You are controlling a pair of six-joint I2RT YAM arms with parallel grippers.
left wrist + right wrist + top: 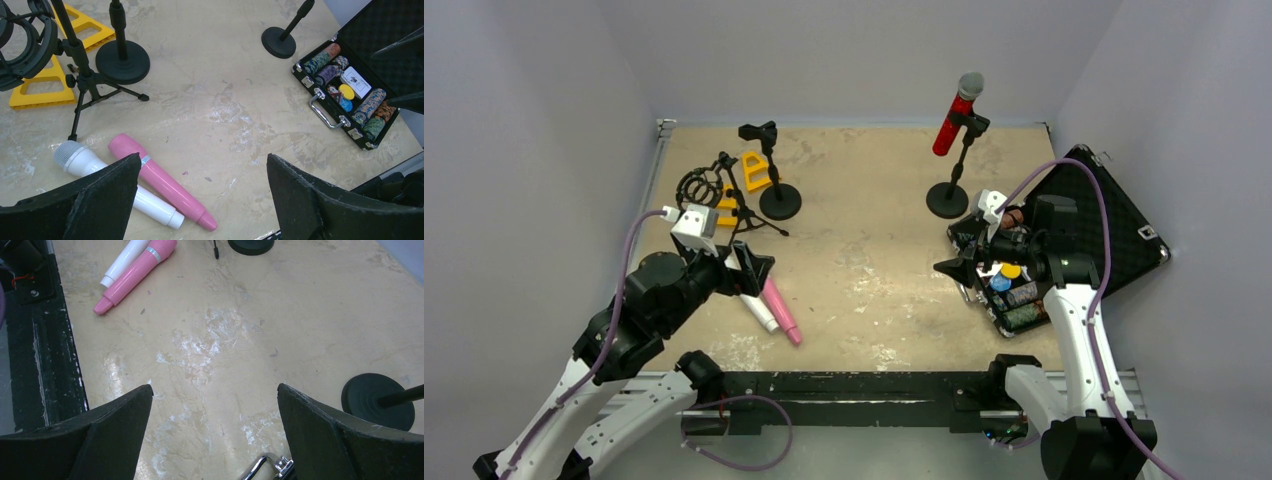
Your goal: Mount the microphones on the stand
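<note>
At one o'clock the glittery red microphone (954, 113) is mounted, while the white plastic microphone (82, 161) and pink plastic microphone (165, 185) lie loose at seven, with left gripper (202, 160) and right gripper (215, 390) gaping empty.

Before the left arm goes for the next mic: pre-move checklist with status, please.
1. Left hand open and empty: ok.
2. Right hand open and empty: ok.
3. Red microphone clipped into the right stand: ok.
4. Round-base stand upright, clip empty: ok.
5. White microphone and pink microphone lying on the table, just below the left hand: ok.
6. Finger room between those two: not ok, they lie side by side with no visible gap.
</note>
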